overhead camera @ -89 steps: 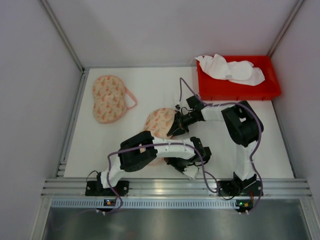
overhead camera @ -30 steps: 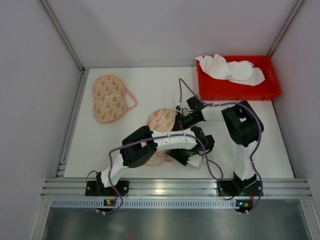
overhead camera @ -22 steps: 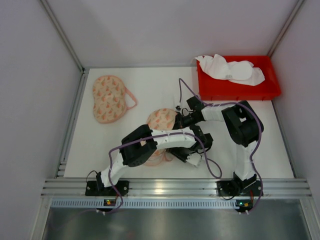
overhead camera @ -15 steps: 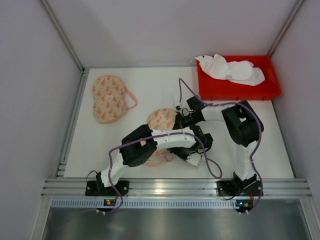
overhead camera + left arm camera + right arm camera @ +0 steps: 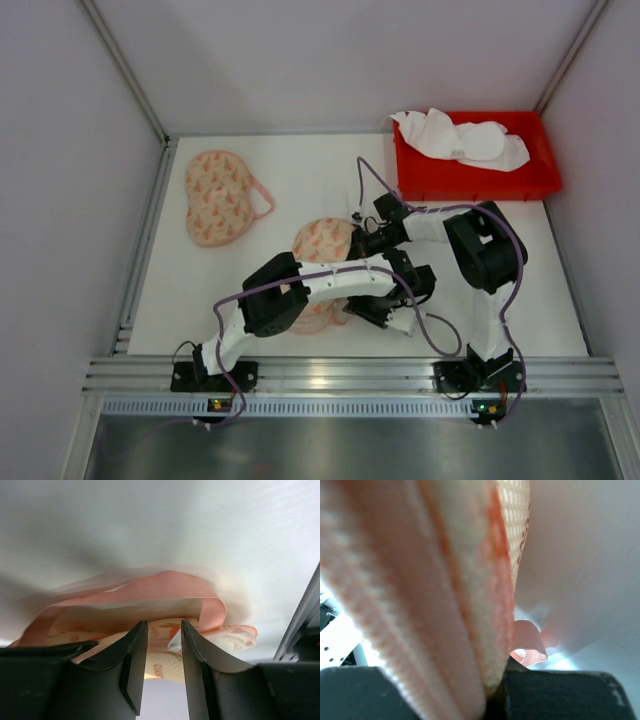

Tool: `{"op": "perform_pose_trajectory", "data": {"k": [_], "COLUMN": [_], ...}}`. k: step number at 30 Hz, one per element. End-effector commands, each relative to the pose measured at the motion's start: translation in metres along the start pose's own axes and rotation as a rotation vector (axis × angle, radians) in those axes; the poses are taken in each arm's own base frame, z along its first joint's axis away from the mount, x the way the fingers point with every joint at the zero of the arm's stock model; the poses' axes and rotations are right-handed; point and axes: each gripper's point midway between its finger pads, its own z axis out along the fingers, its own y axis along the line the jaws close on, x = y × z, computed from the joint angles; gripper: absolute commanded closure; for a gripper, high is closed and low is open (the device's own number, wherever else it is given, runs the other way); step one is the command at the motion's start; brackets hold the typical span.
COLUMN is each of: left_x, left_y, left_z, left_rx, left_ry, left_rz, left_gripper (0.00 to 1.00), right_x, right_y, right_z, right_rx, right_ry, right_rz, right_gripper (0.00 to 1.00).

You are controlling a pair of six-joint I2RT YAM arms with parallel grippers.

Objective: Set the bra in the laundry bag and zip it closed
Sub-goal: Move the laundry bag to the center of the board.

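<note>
Pinching the patterned laundry bag (image 5: 322, 243) by its mesh rim with the right gripper (image 5: 495, 692), jaws closed flat on the fabric, that edge stood up from the white table (image 5: 300, 165). Holding the left gripper (image 5: 164, 630) parted, nothing between the jaws. Pointing it at the bag's near-right flank, where a pink ribbon loop (image 5: 167, 587) curls over the cream fabric. Just past the fingertips, a small pale tab (image 5: 176, 641), possibly the zip pull, though too blurred to call.

No bra showing on its own beside the bag. Judging it tucked inside, and so reckoning the step in hand as the zipping.

Lying mid-table, long axis roughly near to far, with both grippers along the right flank: right gripper on the far half, left gripper on the near half. Straight ahead of the left gripper, then, and nearer to it than to the right. Calls for a short advance, closing on the tab and drawing it along the rim while the right anchors the fabric.

Elsewhere: a second patterned bag (image 5: 217, 197) at far left, well apart, and a red bin (image 5: 470, 182) of white garments (image 5: 465, 140) at far right.
</note>
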Motion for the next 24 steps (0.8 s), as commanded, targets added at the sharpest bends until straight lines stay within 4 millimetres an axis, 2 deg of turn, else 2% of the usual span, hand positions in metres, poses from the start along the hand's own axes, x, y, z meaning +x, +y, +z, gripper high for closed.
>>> {"op": "perform_pose_trajectory", "data": {"k": [1,3,5,11,14,17,24], "left_x": [-0.008,-0.013,-0.013,0.005,0.010,0.017,0.033], "left_y": [0.000,0.007,0.010,0.003,0.003,0.005,0.006], "left_z": [-0.061,-0.071,-0.071,-0.043,-0.038,-0.033,-0.023], "left_rx": [-0.034,-0.079,-0.096,-0.055,-0.046,-0.050,-0.060], "left_ry": [-0.186,-0.239,-0.239,-0.135,-0.120,-0.089,-0.012], "left_rz": [-0.125,-0.182,-0.214,-0.195,-0.179,-0.156,-0.067], "left_gripper": [0.61,0.61,0.60,0.54,0.52,0.50,0.48], "right_x": [-0.011,-0.014,-0.014,-0.015,-0.016,-0.016,-0.015], "right_y": [0.012,0.014,0.014,0.016,0.016,0.007,0.028], "right_z": [-0.009,-0.009,-0.008,-0.011,-0.013,-0.012,-0.017], "right_rx": [-0.018,-0.027,-0.035,-0.026,-0.016,0.016,0.013], "right_ry": [-0.037,-0.050,-0.054,-0.074,-0.132,-0.154,-0.182], "right_rz": [-0.055,-0.060,-0.041,-0.063,-0.092,-0.053,0.009], "right_gripper": [1.00,1.00,1.00,1.00,1.00,1.00,1.00]}}
